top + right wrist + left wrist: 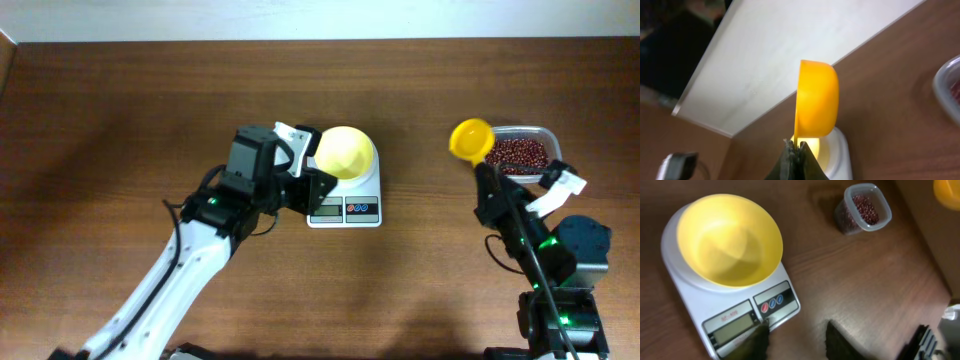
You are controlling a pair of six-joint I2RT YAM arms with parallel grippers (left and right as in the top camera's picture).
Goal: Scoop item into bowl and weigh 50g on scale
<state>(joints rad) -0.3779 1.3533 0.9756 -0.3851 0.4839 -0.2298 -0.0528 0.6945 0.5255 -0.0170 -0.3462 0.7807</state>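
Pale yellow bowl [345,150] sits on the white scale [345,210], centre frame. Left gripper [797,328] hovers spread at the scale's front. Right gripper [796,149] pinches the yellow scoop [816,100]. Beans [520,153] lie in the clear tub [546,135], upper right.

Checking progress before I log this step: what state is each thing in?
bowl: empty, on the scale.
scale: display unreadable.
beans: in the tub.
tub: uncovered.
scoop: empty, held.
left gripper: open, at the scale's front.
right gripper: shut on scoop.
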